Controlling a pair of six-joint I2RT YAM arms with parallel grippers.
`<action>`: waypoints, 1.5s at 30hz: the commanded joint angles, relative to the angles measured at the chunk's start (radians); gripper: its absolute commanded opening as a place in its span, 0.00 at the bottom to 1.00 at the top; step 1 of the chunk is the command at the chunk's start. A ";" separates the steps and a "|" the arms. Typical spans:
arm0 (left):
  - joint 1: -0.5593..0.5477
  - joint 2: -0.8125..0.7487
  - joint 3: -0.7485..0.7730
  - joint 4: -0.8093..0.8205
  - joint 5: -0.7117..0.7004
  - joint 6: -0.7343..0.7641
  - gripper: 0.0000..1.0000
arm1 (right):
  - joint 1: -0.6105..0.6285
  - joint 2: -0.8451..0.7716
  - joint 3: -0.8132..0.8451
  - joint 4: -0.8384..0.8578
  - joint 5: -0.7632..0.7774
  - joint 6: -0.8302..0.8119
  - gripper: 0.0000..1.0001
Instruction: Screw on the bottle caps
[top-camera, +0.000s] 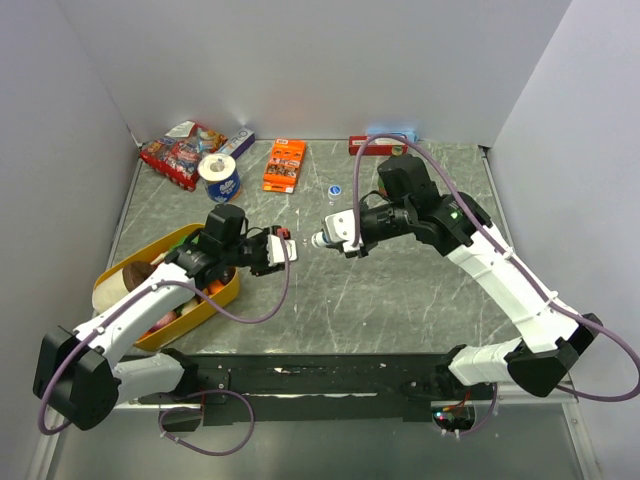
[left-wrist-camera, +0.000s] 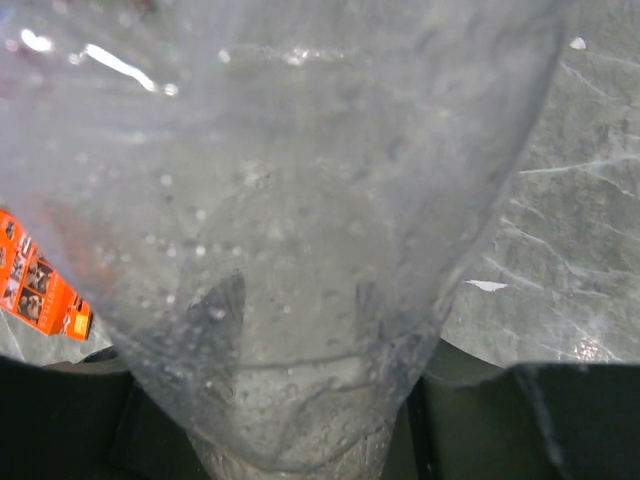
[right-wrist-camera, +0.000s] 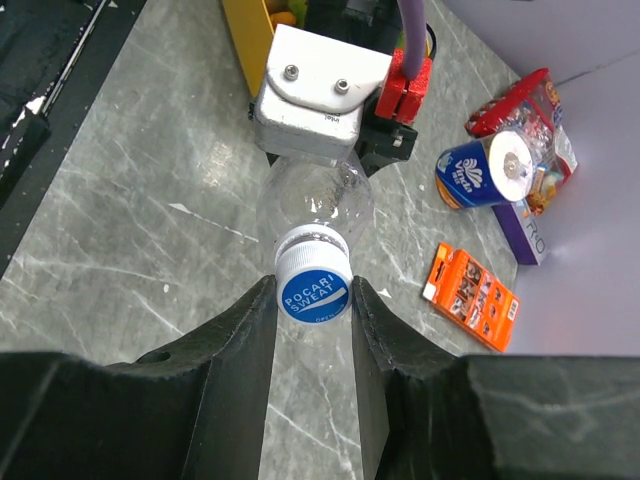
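Black fingers (right-wrist-camera: 245, 340) of the right hand (right-wrist-camera: 313, 292) fill the foreground, clenched from both sides on a blue cap (right-wrist-camera: 315, 297) that sits on the neck of a clear bottle (right-wrist-camera: 315, 200). Straight ahead of that hand, the left hand (top-camera: 288, 250) grasps the bottle's body and holds it tilted above the counter (top-camera: 400, 290), cap end up, so the two hands face each other with the bottle bridging the gap between them. Seen from the left wrist, the wet, transparent body swallows almost everything in front of that hand. The step in hand looks to be threading this cap onto its bottle; how far it is wound on cannot be told. The next move probably calls for the right hand to turn the cap about the neck's axis while the left hand stops the bottle from spinning, both staying in line so the thread does not cross. Beyond the right hand, well apart from it, a second bottle (top-camera: 334, 190) with a blue top stands on the counter, too small to judge whether it is sealed.
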 joint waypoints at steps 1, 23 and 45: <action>-0.008 -0.049 -0.002 0.172 0.017 -0.079 0.01 | 0.005 0.009 -0.010 0.031 0.007 0.059 0.16; -0.039 0.000 0.009 0.457 -0.392 -0.299 0.01 | -0.001 0.227 0.261 0.021 0.105 0.600 0.10; -0.141 0.007 -0.066 0.581 -0.906 -0.312 0.01 | -0.010 0.348 0.468 0.034 0.234 1.152 0.16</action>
